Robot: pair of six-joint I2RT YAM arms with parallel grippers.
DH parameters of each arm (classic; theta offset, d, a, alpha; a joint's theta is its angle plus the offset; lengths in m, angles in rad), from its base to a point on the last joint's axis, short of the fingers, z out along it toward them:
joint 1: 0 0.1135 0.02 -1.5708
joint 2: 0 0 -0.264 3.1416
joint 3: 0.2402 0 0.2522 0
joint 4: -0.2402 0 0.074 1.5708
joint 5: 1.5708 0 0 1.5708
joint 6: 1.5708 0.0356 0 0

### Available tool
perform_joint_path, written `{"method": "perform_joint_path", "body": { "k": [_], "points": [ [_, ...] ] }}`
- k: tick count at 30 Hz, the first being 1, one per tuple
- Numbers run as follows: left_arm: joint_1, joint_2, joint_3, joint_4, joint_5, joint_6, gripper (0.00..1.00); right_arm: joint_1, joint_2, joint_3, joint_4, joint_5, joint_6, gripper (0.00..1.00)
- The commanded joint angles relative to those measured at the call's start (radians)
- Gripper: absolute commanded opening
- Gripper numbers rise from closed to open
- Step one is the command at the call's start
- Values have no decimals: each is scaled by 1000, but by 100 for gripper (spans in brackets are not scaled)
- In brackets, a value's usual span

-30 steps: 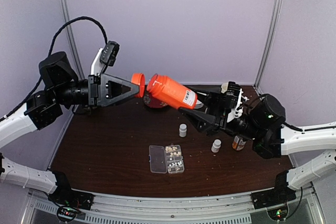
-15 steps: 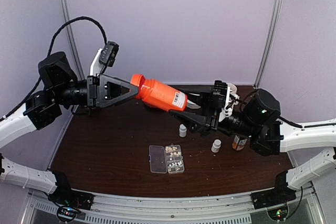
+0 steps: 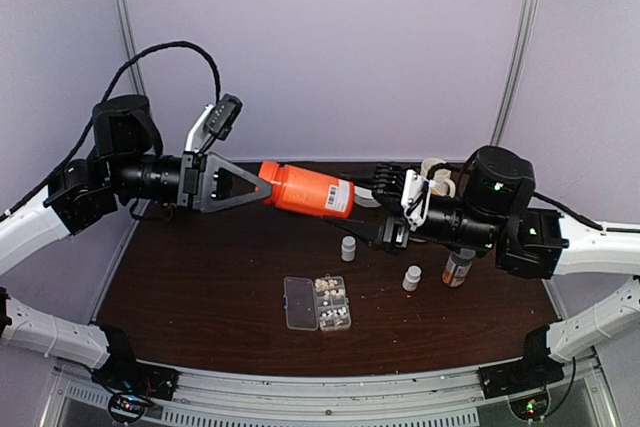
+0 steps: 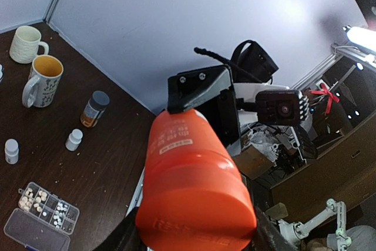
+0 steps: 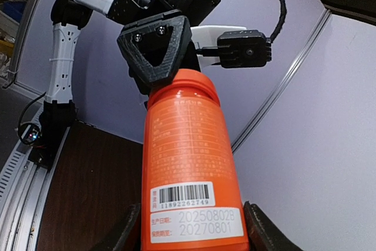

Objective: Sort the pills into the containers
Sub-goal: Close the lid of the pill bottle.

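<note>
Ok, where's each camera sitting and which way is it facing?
Top external: above and behind, looking down at the table; both arms show.
Left wrist: on the left arm, facing the right arm; own fingers below.
Right wrist: faces the left arm; own fingers below.
Shared: all show the orange bottle; top and left wrist, the pill box.

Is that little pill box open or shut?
Open: the pill box has its clear lid lying flat alongside, pills exposed.

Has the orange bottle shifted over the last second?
Yes. The orange bottle slid left relative to the small white bottle, its cap end now in the left tool.
</note>
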Motion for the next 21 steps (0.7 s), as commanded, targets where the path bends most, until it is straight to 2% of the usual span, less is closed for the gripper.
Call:
{"method": "perform_joint_path", "body": {
  "k": [1,5,7,11,21],
  "points": [
    [-20,46,0,-59,37,-31,7,50,29,24,-167,118,-187,0],
    [-20,81,-37,6,63,-127,5,112,37,-12,-51,245,-311,0],
    [-20,86,-54,44,63,-161,5,126,45,-20,0,249,-330,0],
    [-20,97,-83,121,84,-234,5,198,85,-37,132,434,-458,0],
    [11,89,-78,-38,-72,-241,1,275,117,-57,256,616,-625,0]
  ]
}}
